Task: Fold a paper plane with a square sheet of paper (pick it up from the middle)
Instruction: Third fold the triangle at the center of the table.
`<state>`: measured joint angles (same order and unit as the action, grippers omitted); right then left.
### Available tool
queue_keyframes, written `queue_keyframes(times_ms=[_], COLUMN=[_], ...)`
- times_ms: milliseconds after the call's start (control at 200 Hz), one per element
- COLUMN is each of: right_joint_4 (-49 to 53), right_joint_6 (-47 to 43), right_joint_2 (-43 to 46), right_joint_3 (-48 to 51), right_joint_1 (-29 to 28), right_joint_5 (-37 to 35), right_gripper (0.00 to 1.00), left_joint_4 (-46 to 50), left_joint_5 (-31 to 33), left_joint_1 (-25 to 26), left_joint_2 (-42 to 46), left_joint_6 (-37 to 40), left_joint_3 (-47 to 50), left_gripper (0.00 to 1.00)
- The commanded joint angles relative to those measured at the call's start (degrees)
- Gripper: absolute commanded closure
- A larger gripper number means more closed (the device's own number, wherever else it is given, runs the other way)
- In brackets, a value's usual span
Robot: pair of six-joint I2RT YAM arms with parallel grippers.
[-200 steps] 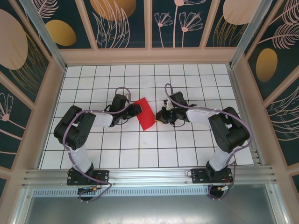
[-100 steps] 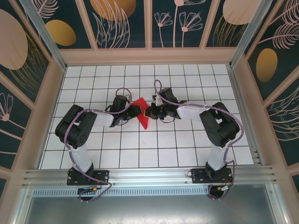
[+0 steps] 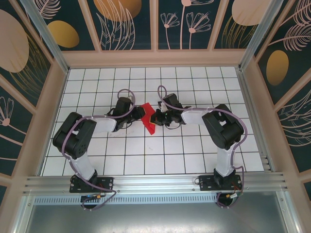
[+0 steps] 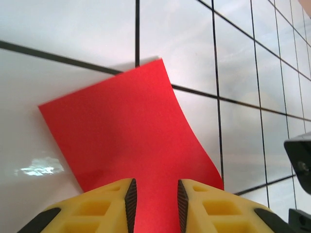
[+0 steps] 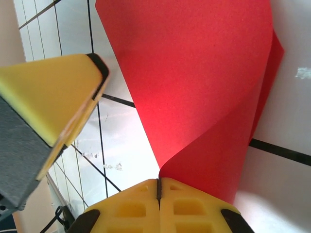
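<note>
The right claw (image 5: 158,184) pinches shut on one edge of the single square sheet of paper (image 5: 194,73), curling it upward. The left claw (image 4: 156,189), jaws slightly apart, sits over the opposite side near the worktop's (image 3: 194,150) middle.

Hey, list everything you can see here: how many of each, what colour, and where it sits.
thin bright red square sheet of paper: one, red, curled, mid-table between the two grippers.
white tiled table: one, white with black grid lines, under everything.
dark floral wall panels: several, dark teal with gold and pink plants, around the table.
aluminium rail: one, silver, at the near edge by the arm bases.
left gripper: one, yellow fingers, jaws apart, paper running between them.
right gripper: one, yellow fingers, closed on the paper's curled edge.
</note>
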<state>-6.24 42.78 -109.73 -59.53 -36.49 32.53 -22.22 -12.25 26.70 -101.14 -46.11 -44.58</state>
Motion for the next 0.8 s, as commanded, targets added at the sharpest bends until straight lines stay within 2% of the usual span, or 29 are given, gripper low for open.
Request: queue_keyframes(times_ms=[0,395,796], right_joint_4=[-1.7,-4.9,-7.2], right_joint_6=[0.8,2.8,5.1], right_joint_2=[-1.2,-2.9,-4.9], right_joint_3=[-1.4,-2.6,-3.8], right_joint_1=[-0.5,-0.5,-1.0], right_joint_5=[-1.1,-0.3,-0.9], right_gripper=[0.92,0.92,0.92], left_joint_4=[3.0,7.5,8.2], left_joint_5=[3.6,3.8,3.1], left_joint_1=[0.2,0.2,0.2], left_joint_2=[-0.1,-4.6,-5.9], left_joint_6=[0.8,0.4,0.7], left_joint_3=[-0.9,-3.8,-3.9], left_gripper=[0.69,0.84,0.86])
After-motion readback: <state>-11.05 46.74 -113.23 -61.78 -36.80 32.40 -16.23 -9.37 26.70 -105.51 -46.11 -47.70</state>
